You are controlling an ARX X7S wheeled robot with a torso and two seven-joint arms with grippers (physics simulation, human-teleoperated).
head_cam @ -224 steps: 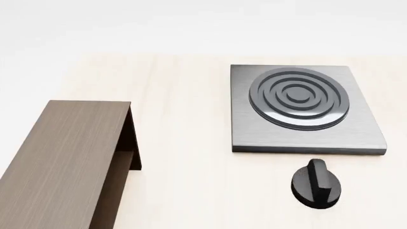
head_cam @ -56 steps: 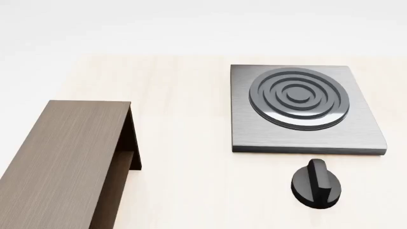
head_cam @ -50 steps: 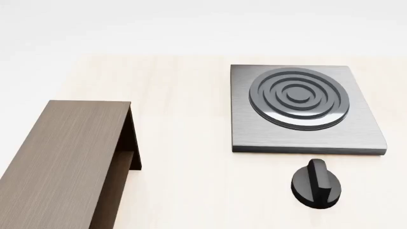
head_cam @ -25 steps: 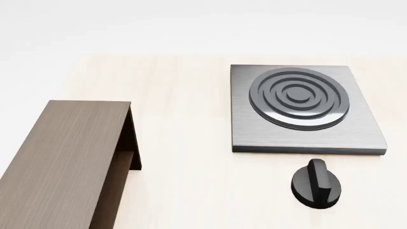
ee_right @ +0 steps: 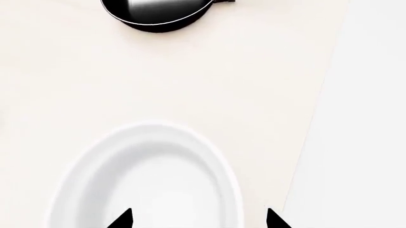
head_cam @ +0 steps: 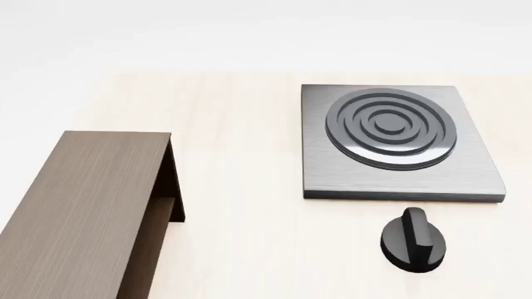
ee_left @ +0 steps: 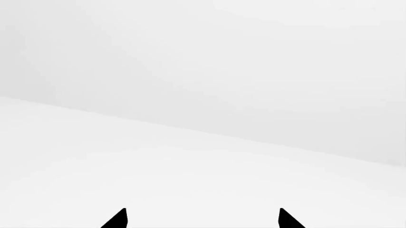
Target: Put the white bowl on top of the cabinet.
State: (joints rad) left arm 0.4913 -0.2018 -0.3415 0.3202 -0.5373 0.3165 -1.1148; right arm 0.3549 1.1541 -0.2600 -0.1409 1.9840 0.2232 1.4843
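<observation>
The white bowl (ee_right: 146,180) shows only in the right wrist view, standing upright on the pale table close to the table's edge. My right gripper (ee_right: 199,218) is open just above it. One dark fingertip (ee_right: 123,219) shows over the bowl's inside and the other (ee_right: 276,221) outside its rim. The dark brown cabinet (head_cam: 83,199) stands at the left of the head view, its flat top bare. My left gripper (ee_left: 203,218) is open and faces only plain white ground. Neither gripper appears in the head view.
A black frying pan (ee_right: 159,14) lies beyond the bowl in the right wrist view. In the head view a grey square stove plate (head_cam: 332,168) with a ringed burner sits at the right, with a black knob (head_cam: 413,242) in front of it on the light table (head_cam: 241,237).
</observation>
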